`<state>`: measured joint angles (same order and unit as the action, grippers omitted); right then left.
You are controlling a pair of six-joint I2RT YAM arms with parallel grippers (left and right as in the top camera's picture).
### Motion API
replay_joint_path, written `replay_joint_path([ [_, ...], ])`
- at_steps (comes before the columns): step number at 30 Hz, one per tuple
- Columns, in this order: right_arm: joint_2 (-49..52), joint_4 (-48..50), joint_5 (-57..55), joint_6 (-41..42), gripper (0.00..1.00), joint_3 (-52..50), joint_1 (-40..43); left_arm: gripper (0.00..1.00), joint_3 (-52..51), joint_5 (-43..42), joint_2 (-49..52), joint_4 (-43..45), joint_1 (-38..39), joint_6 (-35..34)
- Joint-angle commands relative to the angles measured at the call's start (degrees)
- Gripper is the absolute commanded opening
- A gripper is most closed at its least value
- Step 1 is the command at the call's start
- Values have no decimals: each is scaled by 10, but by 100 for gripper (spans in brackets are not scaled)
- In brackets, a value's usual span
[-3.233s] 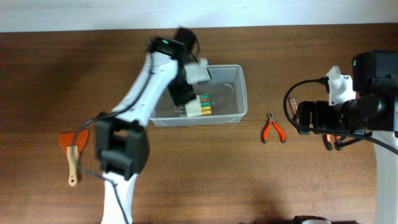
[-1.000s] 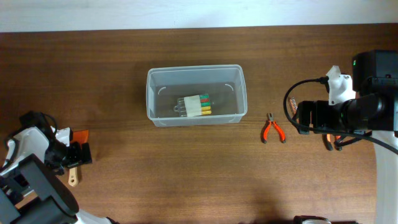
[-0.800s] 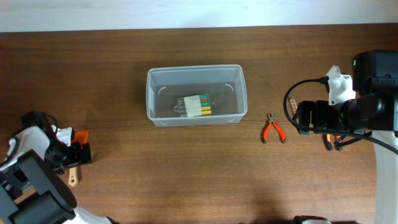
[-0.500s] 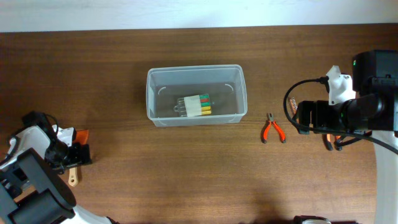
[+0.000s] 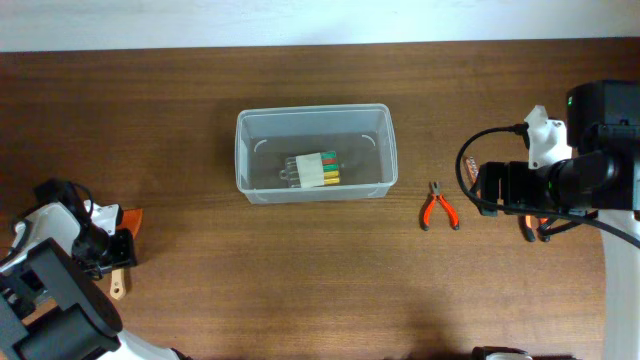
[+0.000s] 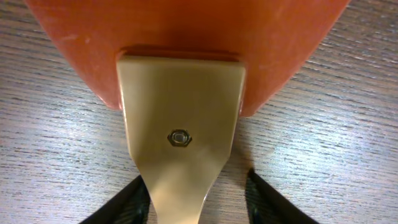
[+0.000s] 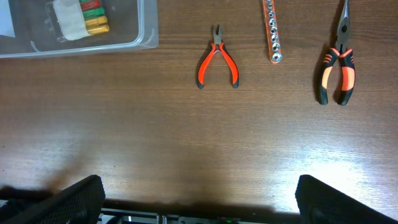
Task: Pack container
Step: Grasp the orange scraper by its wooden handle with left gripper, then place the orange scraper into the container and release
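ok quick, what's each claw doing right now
Left claw: open, one finger on each side of the scraper handle, not clamped on it.
Right claw: open, holding nothing.

My left arm (image 5: 50, 228) is white shells with black joint blocks. My right arm (image 5: 600, 120) is mostly black, with a white bracket (image 5: 545, 138), a looping black cable (image 5: 462, 165) and what looks like a green light (image 5: 572, 99). My left pincer (image 6: 198, 202) and right pincer (image 7: 199, 205) have black fingers.

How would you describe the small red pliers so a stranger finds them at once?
Start at the clear container near the view's middle. Right of it, on the table, lie small pliers with red handles. The long-nose pliers farther right are bigger, with orange-and-black handles.
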<state>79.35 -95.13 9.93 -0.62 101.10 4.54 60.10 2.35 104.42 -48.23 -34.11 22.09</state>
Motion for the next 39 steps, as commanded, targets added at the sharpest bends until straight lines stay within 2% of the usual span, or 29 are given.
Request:
replay_joint_path([
  [1,1,2,-1,0,99,0,3,45,-5,-22,9,2,-2,5],
  [4,1,0,-1,0,99,1,3,33,-5,-22,9,0,-2,5],
  [9,1,-1,-1,0,99,1,3,24,-5,-22,9,0,-2,5],
  [11,1,0,-1,0,99,0,3,16,-5,-22,9,0,-2,5],
  [17,1,0,-1,0,99,1,3,2,-5,-26,9,3,-2,-4],
  [25,1,0,-1,0,99,0,3,2,-5,-27,9,7,-2,-9],
  [29,1,0,-1,0,99,1,3,2,19,-59,8,-3,2,-12],
  [39,1,0,-1,0,99,1,3,2,283,-60,-23,-157,105,-19],
])
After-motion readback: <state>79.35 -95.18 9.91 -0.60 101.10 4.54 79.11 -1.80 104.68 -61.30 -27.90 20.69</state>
